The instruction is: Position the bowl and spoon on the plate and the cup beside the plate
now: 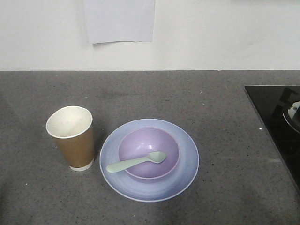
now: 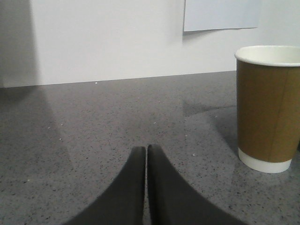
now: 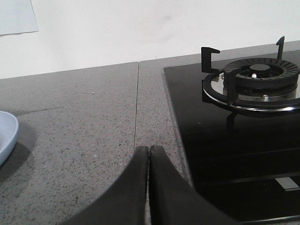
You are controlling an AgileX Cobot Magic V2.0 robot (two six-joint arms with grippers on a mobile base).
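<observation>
The lavender bowl [image 1: 149, 152] sits in the middle of the pale blue plate [image 1: 187, 161] on the grey counter. Across the bowl lies the mint spoon [image 1: 136, 162], scoop to the right, handle over the left rim. The brown paper cup [image 1: 72, 137] stands upright just left of the plate; it also shows as the cup [image 2: 268, 108] at the right of the left wrist view. My left gripper [image 2: 146, 149] is shut and empty, low over the counter left of the cup. My right gripper [image 3: 149, 149] is shut and empty, right of the plate [image 3: 7, 133]. Neither gripper appears in the front view.
A black glass hob [image 1: 276, 122] takes up the counter's right side, with a gas burner and pan support [image 3: 255, 79] on it. A white wall runs behind the counter, with a sheet of paper [image 1: 119, 21] stuck on it. A seam [image 3: 136, 108] runs through the counter.
</observation>
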